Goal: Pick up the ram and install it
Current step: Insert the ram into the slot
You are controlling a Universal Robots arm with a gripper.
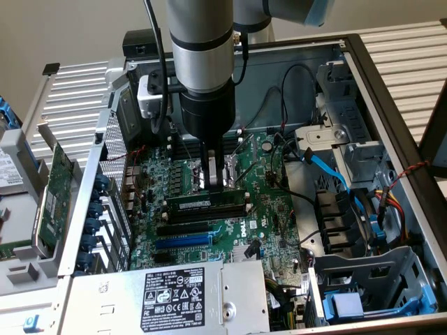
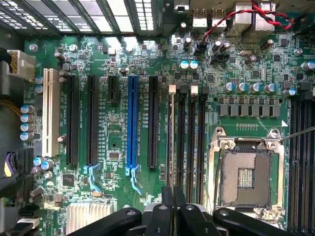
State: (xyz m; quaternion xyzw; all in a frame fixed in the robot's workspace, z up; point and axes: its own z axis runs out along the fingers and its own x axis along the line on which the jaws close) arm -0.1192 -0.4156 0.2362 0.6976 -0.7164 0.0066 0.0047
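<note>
matte black pincer (image 2: 173,196) pinches the thin green ram (image 1: 202,203) upright.

Open PC case (image 1: 363,63) sits on a ribbed aluminium tabletop (image 1: 77,91); slats show behind the case and past its side on the exterior view's right. Plain beige wall (image 1: 63,28) behind the case. Light bright and even, glare through the case's vent slots (image 2: 118,14).
</note>
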